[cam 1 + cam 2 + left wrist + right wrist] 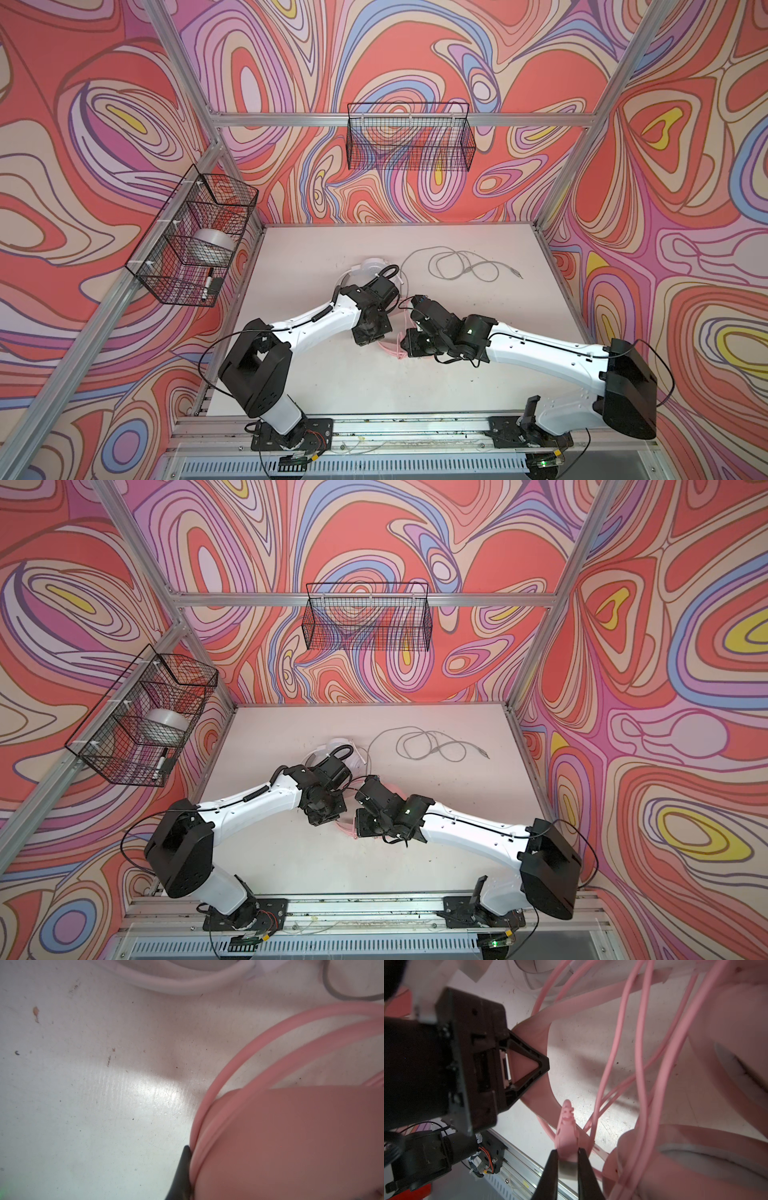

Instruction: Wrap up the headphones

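Pink fills the right wrist view, where the pink cable (641,1043) runs in loops that blur close to the lens. The right gripper (568,1152) pinches that cable's ribbed plug end between nearly closed fingers. The left gripper (543,1065) is clamped on the headband of the pink headset (685,1178); the left wrist view shows only one of its fingers. In both top views the wrists hide most of this headset, at the middle of the table (332,386). The white headset (372,266) lies behind, half covered, with its grey-white cable (461,266) loose beside it.
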`<act>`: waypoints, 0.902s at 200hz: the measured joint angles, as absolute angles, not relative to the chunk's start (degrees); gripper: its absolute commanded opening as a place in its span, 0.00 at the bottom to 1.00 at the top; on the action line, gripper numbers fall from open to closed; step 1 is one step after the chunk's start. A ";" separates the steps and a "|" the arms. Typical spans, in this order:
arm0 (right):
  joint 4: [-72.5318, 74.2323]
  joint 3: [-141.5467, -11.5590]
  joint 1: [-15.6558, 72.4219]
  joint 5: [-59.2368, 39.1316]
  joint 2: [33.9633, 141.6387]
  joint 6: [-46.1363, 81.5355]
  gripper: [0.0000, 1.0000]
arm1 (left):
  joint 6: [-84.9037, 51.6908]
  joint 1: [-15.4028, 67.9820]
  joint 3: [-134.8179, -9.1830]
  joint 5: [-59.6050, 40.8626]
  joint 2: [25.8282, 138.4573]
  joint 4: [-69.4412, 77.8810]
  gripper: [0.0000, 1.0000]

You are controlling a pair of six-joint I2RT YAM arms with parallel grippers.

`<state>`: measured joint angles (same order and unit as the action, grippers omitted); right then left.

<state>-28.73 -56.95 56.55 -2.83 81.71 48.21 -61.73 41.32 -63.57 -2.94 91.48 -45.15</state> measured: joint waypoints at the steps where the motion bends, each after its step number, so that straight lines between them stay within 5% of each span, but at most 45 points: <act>1: -28.73 -57.06 56.55 -2.79 81.93 48.38 0.14 | -61.71 41.32 -63.55 -2.94 91.48 -45.15 0.00; 52: -27.38 -58.30 55.75 -1.34 84.77 51.24 0.34 | -61.69 41.82 -63.16 -3.27 91.48 -45.67 0.00; 180: -28.38 -60.25 55.07 0.25 86.13 51.75 0.38 | -61.54 42.06 -62.74 -4.84 91.81 -45.93 0.00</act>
